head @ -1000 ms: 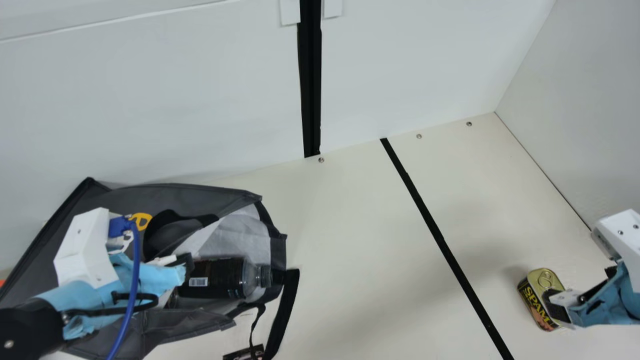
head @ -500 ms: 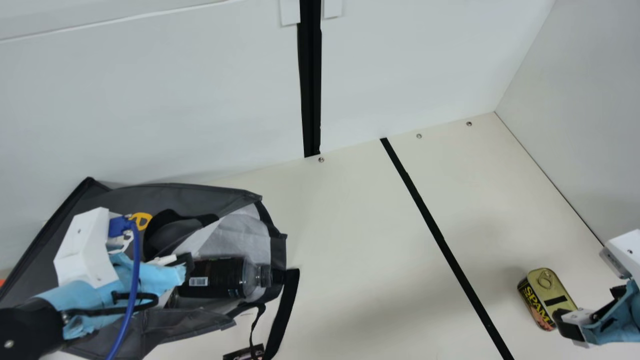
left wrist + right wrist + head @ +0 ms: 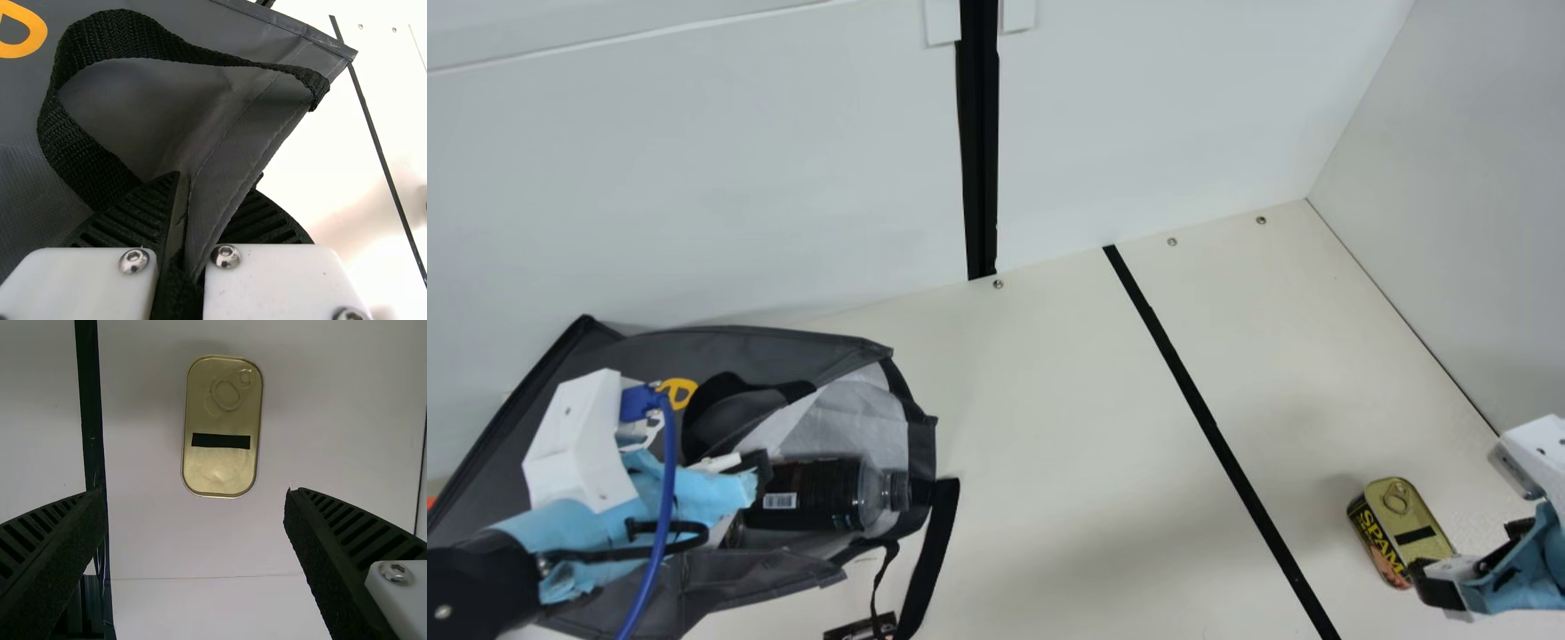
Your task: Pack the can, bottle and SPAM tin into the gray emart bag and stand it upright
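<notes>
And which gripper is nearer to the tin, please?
Right. The right gripper is open, close by the tin; the left gripper is far off, holding the edge of the bag.

In the main view, can't see the base of the bottle [image 3: 818, 498], inside the gray bag [image 3: 694, 347] behind the left gripper [image 3: 758, 471]. Can't identify the dark item [image 3: 858, 629] below the bag or the orange patch [image 3: 431, 503] left of it, both cut off by the frame.
</notes>
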Tool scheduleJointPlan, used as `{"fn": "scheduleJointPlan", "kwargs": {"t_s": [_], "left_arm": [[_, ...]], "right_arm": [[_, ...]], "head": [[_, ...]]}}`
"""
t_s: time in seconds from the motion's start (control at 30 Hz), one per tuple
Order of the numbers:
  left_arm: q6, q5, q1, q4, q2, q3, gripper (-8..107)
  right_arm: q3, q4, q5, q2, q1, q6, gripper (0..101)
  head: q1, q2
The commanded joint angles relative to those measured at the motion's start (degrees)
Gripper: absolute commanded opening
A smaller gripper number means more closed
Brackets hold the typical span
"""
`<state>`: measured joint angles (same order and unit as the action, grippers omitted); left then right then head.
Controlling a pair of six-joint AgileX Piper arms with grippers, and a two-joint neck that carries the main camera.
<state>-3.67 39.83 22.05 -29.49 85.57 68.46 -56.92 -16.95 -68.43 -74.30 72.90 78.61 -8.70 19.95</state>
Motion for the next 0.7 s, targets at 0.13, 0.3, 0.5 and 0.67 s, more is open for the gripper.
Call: {"fn": "scheduleJointPlan", "kwargs": {"t_s": [0.13,0.3,0.5,0.67], "left_arm": [[0.0,0.0,0.0,0.0,0.0,0.0,-8],[0.0,0.0,0.0,0.0,0.0,0.0,-8],[0.0,0.0,0.0,0.0,0.0,0.0,-8],[0.0,0.0,0.0,0.0,0.0,0.0,-8]], "right_arm": [[2.1,0.9,4.3,-1.7,-2.8,-1.7,95],[3.5,1.5,7.4,-3.4,-4.9,-3.2,95],[4.6,2.0,11.1,-5.8,-7.0,-4.6,95],[4.9,2.5,13.9,-8.1,-8.3,-5.7,95]], "head": [[-1.3,0.0],[-1.3,0.0],[-1.3,0.0],[-1.3,0.0]]}}
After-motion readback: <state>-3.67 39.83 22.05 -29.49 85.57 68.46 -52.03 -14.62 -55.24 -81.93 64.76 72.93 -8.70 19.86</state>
